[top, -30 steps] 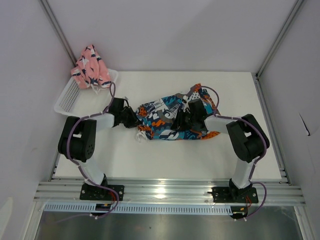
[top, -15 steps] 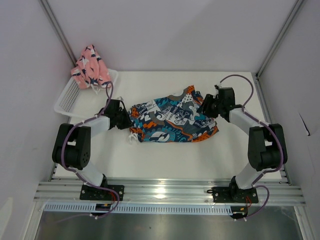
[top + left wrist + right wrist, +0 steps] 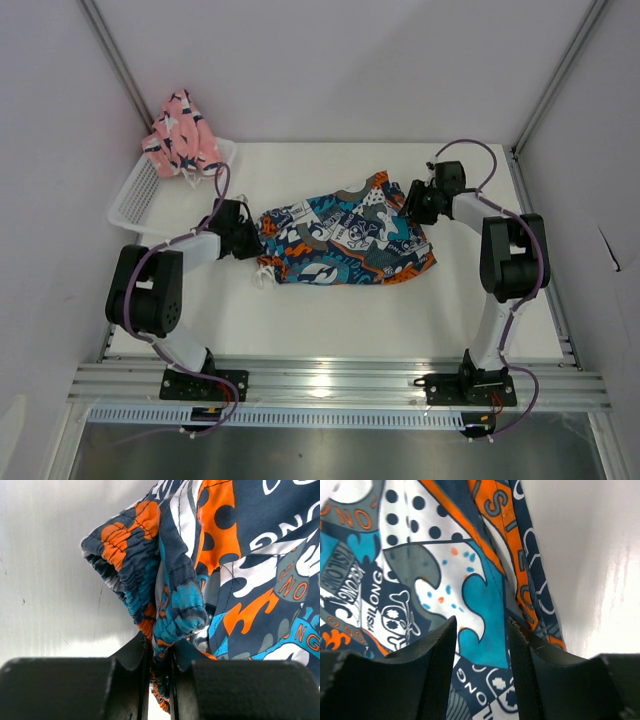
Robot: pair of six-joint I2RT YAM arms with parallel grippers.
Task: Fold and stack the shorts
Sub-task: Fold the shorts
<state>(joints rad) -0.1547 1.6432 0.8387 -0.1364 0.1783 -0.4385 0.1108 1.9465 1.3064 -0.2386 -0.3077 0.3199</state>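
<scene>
The blue, orange, white and grey printed shorts [image 3: 345,240] lie spread across the middle of the table. My left gripper [image 3: 252,237] is shut on their gathered waistband [image 3: 167,615] at the left end. My right gripper [image 3: 410,203] hovers open over the right end of the same shorts [image 3: 470,595], the cloth lying flat under the gap between its fingers [image 3: 440,660]. The pink shorts [image 3: 180,135] with navy-and-white shapes sit bunched on the far end of the basket.
A white mesh basket [image 3: 140,195] rests at the table's back left corner, close to my left arm. Metal frame posts run along both sides of the table, and a rail lies along the near edge.
The right gripper let go of the printed shorts and moved out to their far right end. The shorts were stretched out flatter. The left gripper kept its hold.
</scene>
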